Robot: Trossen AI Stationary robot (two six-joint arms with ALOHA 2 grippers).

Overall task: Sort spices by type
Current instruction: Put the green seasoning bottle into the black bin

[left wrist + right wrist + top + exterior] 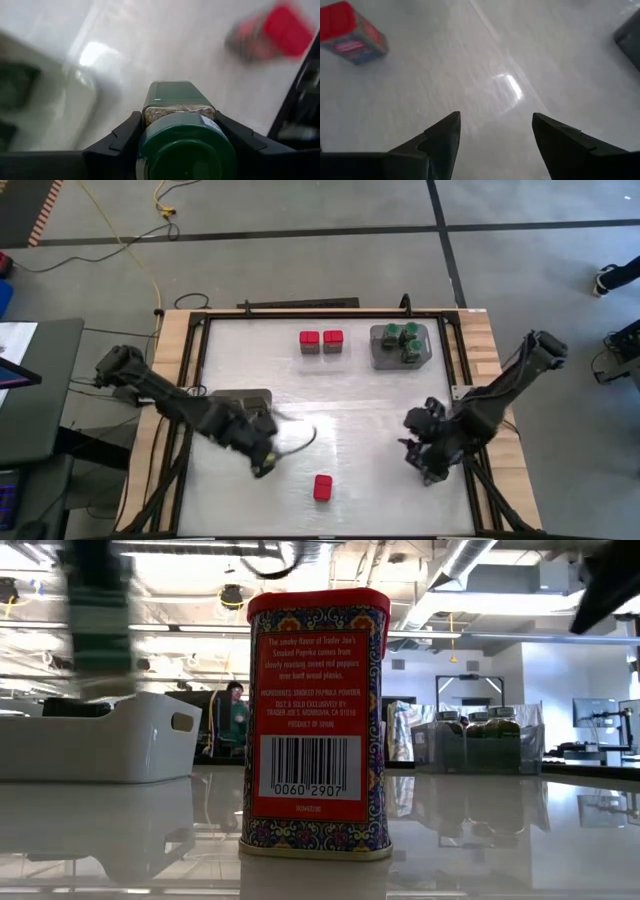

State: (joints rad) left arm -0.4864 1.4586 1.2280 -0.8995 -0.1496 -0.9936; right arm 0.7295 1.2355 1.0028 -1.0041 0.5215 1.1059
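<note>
Gripping: left end effector [175, 145] clamped on green-lidded jar [182, 150], lid toward wrist, long axis along fingers.
Around: grey tray [240, 398] just beside; red tin [322, 487] upright, near on surface [360, 420].
Far side: two red tins [321, 340]; tray of jars [401, 345].
Right end effector [495, 132]: open, empty.

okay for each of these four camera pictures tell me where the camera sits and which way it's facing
High view: above the table, looking straight down; shows both arms, the two red-lidded tins at the far edge and the tray of green-lidded jars.
Low view: at tabletop height, facing level into the room; the smoked paprika tin fills it.
Left wrist view: on the left arm, past the left end effector clamping a green-lidded jar.
Right wrist view: on the right arm, past the open right end effector onto bare tabletop.
Shared: the paprika tin shows in all four views.
</note>
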